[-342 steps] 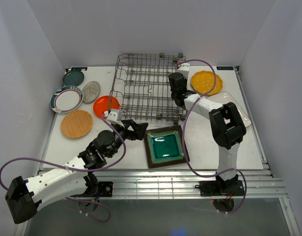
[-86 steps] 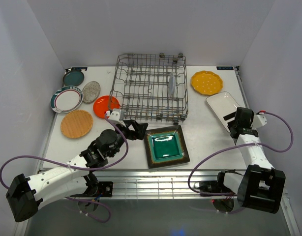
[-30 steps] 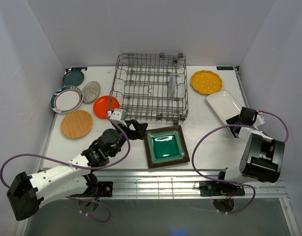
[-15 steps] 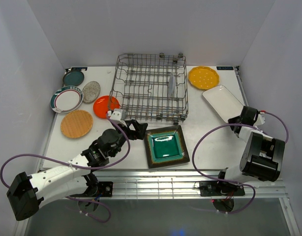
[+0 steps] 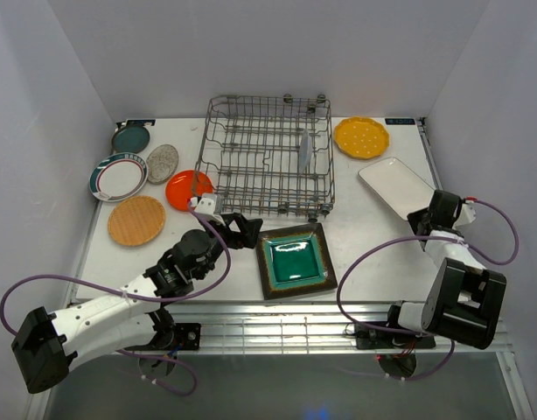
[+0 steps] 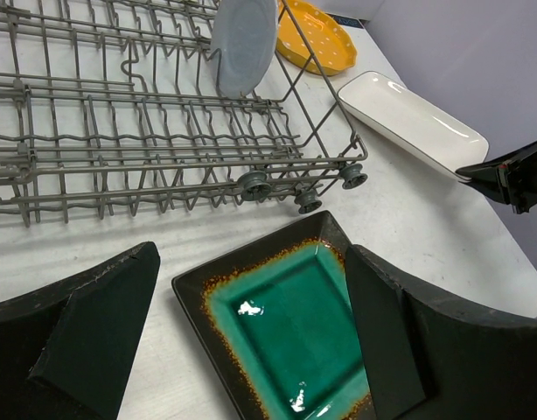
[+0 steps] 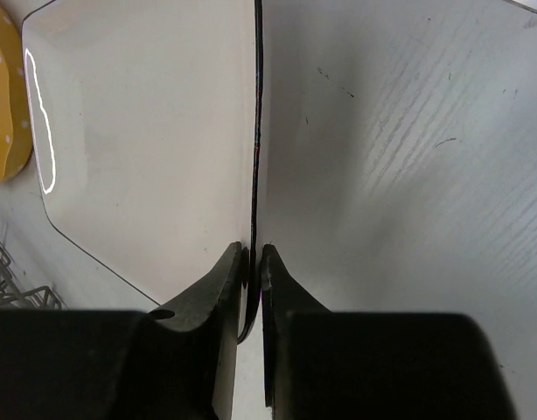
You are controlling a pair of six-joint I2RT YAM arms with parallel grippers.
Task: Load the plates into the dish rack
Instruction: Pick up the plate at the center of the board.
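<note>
White glossy rectangular plate: shallow, rounded corners, raised rim.
Right gripper: closed narrowly on that plate's rim.
Left gripper: held wide, nothing gripped.

White table bears the dish rack; orange plate beside it; green-centred square plate in front.

Enclosure: three plain white walls, matte and unmarked, namely the back wall, left wall and right wall, meeting in straight corners. Bench: flat white top running wall to wall; the right wrist view shows faint scuffs and fine streaks on it. Near edge: a band of silver metal rails across the full width. Below that, a dark glossy surface carrying a small blue glint. Lighting even and diffuse; shadows soft.
</note>
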